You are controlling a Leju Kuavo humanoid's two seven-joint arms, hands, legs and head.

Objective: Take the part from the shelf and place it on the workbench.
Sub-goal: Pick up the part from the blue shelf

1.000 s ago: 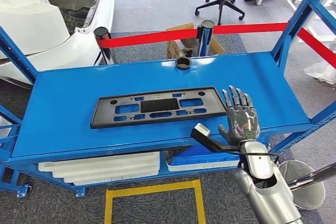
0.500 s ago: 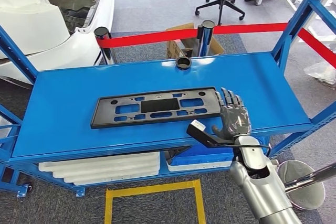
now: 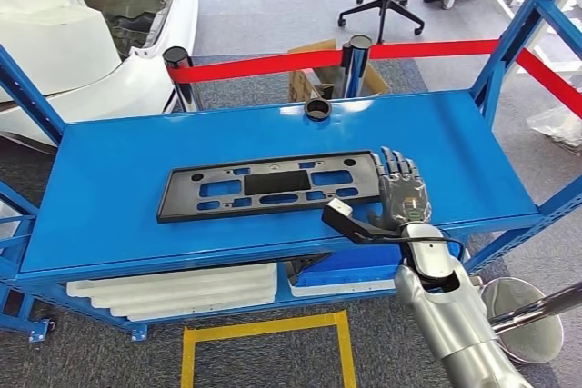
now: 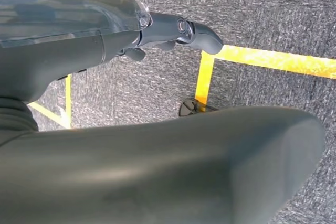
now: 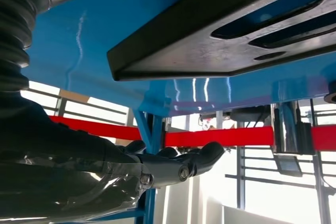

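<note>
The part is a long flat black plate (image 3: 271, 184) with several cutouts, lying on the top board of the blue shelf (image 3: 110, 188). My right hand (image 3: 401, 193) hovers palm down at the plate's right end, fingers stretched out and spread, holding nothing; its fingertips reach the plate's end corner. In the right wrist view the plate's corner (image 5: 222, 30) lies on the blue board with my fingers (image 5: 178, 167) a little off the surface beside it. My left hand (image 4: 79, 40) hangs over the grey carpet with a finger (image 4: 194, 31) extended and nothing in it.
A black ring (image 3: 317, 109) sits at the shelf's rear edge. Behind it runs a red barrier belt (image 3: 275, 64) between posts, with a white car body (image 3: 82, 34) at far left. A blue upright (image 3: 521, 24) stands at right. White trays (image 3: 185, 290) lie on the lower level.
My right hand has moved left and slightly forward along the shelf's front, from right of the plate to its right end. The plate has not moved.
</note>
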